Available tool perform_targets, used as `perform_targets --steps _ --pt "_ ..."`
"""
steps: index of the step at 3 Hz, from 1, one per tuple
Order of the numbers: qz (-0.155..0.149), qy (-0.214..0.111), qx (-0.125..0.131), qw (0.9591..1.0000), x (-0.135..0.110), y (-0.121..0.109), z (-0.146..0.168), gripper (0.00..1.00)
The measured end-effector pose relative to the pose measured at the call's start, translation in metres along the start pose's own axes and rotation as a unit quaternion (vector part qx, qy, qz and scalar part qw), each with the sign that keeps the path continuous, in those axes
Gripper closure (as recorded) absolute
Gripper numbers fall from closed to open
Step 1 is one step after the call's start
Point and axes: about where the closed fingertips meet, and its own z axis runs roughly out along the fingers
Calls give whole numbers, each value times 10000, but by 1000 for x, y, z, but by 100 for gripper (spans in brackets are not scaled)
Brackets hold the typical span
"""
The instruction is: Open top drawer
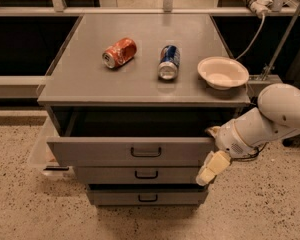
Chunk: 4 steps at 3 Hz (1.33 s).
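The top drawer (90, 152) is the widest gray drawer with a small black bar handle (146, 152). It stands pulled out from the cabinet, and its dark inside shows behind the front panel. My gripper (210, 156) is at the drawer's right end. One cream finger (213, 167) hangs down in front of the right corner, and another fingertip (211, 131) shows at the drawer's top right edge. The white arm (275, 115) reaches in from the right.
On the cabinet top (80, 79) lie a red can (119, 52), a blue can (169, 61) and a white bowl (223, 73). Two narrower gray drawers (146, 174) sit shut below. A clear plastic bin (40, 154) stands on the floor at the left.
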Motion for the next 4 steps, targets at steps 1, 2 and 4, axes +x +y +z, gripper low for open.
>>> perform_targets --steps 1,2,4 --pt "387 159 -427 9982 2 28 -13 0" --pt "387 159 -428 9982 2 28 -13 0" --pt "448 618 -752 9942 12 40 -5 0"
